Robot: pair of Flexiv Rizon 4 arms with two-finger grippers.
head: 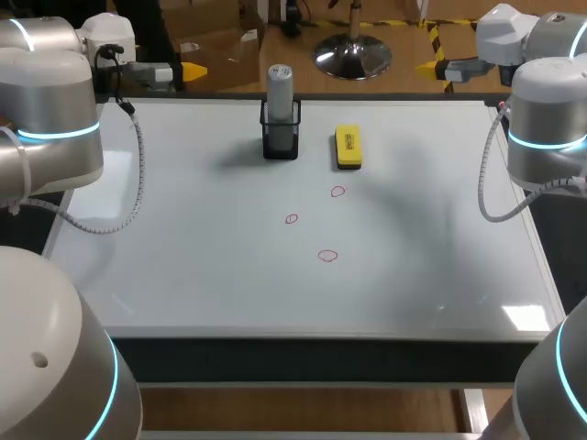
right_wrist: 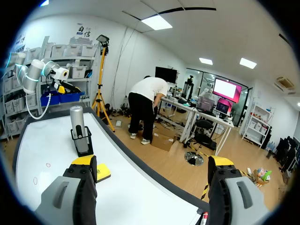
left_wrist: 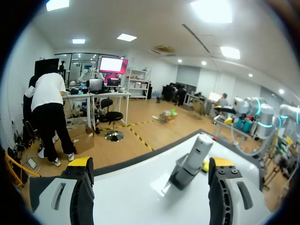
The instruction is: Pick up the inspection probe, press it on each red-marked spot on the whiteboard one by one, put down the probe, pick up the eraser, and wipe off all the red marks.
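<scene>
On the near half of the whiteboard [head: 183, 275] covering the desk, three red marks [head: 328, 256] are drawn well apart. Beyond them the yellow eraser [head: 348, 147] is laid flat. It is judged light, with a stiff back and a softer underside, and is best taken across its narrow sides. Just beside it the inspection probe [head: 280, 87] is stood upright in a black holder [head: 281, 142]. The probe is judged rigid, smooth and perhaps slippery, so its exposed upper barrel should be pinched and lifted straight up, lest the light holder be dragged along. Its lower part and tip are hidden by the holder. At the far edge the left claw [head: 188, 70] and the right claw [head: 426, 68] are both seen released and empty. From the right wrist only two marks can be made out, and the eraser is partly covered by a finger. From the left wrist no marks are shown.
</scene>
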